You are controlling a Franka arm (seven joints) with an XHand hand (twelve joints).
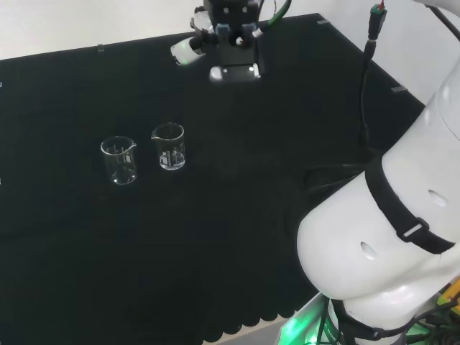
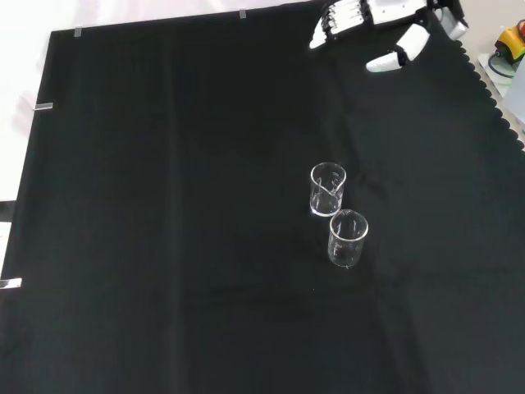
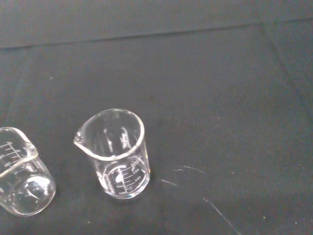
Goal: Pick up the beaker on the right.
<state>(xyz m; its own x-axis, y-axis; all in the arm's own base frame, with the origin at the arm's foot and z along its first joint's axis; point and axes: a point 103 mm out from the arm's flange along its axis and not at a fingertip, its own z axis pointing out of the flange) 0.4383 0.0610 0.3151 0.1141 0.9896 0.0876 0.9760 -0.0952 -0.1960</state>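
- In your head view, two clear glass beakers stand upright on the black cloth [image 1: 237,237], left of the frame's centre and close side by side without touching.
- The right beaker [image 1: 169,146] is the nearer of the pair to the hand; the left beaker [image 1: 119,160] sits just beside it, a little lower in the frame.
- The hand [image 1: 233,43] hangs at the top centre of the head view, above and to the right of the right beaker and well apart from it, with bare cloth between them.
- In your front view the hand [image 2: 385,20] enters at the upper right, its fingers [image 2: 336,25] stretched out and relaxed, the thumb [image 2: 402,48] spread away, holding nothing.
- In that front view the pair stands near the centre, one above the other: the upper one [image 2: 328,188] lies closer to the hand, the lower one [image 2: 348,238] just beneath it to the right.
- Your wrist view looks down on one beaker [image 3: 116,152] near the lower middle, its spout turned toward the frame's left and printed marks on its side; the other beaker [image 3: 19,171] is cut by the lower left edge.
- Both beakers look empty, and nothing touches either.
- The arm's white links [image 1: 388,237] take up the right side of your head view.
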